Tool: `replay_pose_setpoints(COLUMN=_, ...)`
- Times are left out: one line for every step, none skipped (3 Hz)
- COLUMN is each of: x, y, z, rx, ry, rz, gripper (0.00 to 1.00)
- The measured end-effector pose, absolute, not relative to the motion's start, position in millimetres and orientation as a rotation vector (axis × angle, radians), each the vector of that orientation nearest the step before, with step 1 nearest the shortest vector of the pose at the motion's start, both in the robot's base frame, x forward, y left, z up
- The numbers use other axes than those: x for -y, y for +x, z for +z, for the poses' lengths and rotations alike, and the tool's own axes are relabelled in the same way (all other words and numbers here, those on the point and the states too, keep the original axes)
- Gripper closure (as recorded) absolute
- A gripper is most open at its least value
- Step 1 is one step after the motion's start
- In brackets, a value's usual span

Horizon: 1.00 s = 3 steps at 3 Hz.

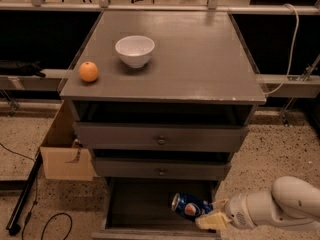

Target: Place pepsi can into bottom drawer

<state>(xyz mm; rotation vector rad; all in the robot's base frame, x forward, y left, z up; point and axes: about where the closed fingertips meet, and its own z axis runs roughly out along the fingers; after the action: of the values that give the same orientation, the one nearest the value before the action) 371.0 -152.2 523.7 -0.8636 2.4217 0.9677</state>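
Observation:
The pepsi can [189,206], blue with its round logo showing, lies on its side in my gripper [206,215] at the lower right. The gripper is shut on the can and holds it over the right part of the open bottom drawer [135,204], a wide dark grey tray pulled out at the foot of the cabinet. My white arm [280,206] reaches in from the right edge. Whether the can touches the drawer floor cannot be told.
A white bowl [135,50] and an orange [89,71] sit on the cabinet top [200,59]. Two upper drawers with round knobs [161,140] are partly pulled out above the bottom one. A cardboard box [62,151] stands left of the cabinet, with cables on the floor.

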Motion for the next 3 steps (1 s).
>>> replay_pose_setpoints(x=153.4, y=378.5, z=473.3, rx=-2.471, ry=-0.841, rz=0.972, gripper=1.0)
replay_pose_setpoints(x=156.4, y=383.2, z=436.0, rx=-2.512, ry=-0.822, rz=0.976, gripper=1.0)
replay_pose_setpoints(x=156.1, y=383.6, z=435.8, rx=-2.512, ry=-0.822, rz=0.976, gripper=1.0)
